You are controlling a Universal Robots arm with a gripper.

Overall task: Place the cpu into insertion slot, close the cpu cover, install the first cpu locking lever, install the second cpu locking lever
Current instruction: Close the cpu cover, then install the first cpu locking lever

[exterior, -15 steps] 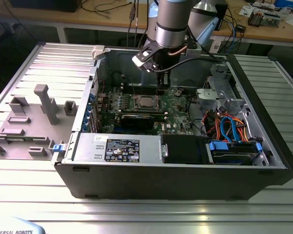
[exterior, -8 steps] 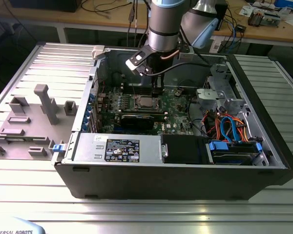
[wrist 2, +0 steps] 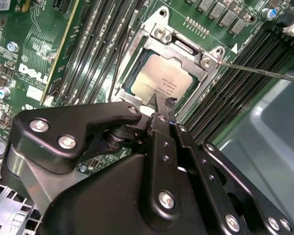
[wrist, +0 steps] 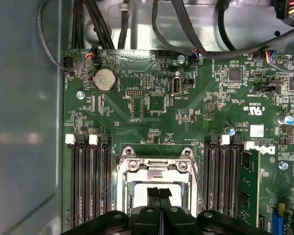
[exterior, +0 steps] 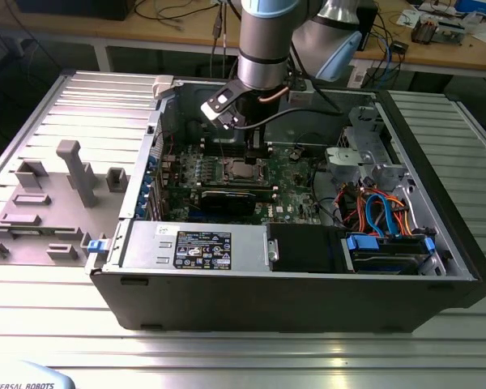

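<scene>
Exterior view: gripper [exterior: 257,152] (pointing straight down) hangs above cpu [exterior: 241,170].

Bright overhead light. Glare streaks the metal table [exterior: 243,348] at six o'clock in the exterior view. The computer case [exterior: 308,300] is dimmer inside.

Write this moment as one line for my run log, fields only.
cpu: seated | cpu cover: down around it | end effector: shut, tips at cover edge | lever rod: sticking out past cover
</scene>
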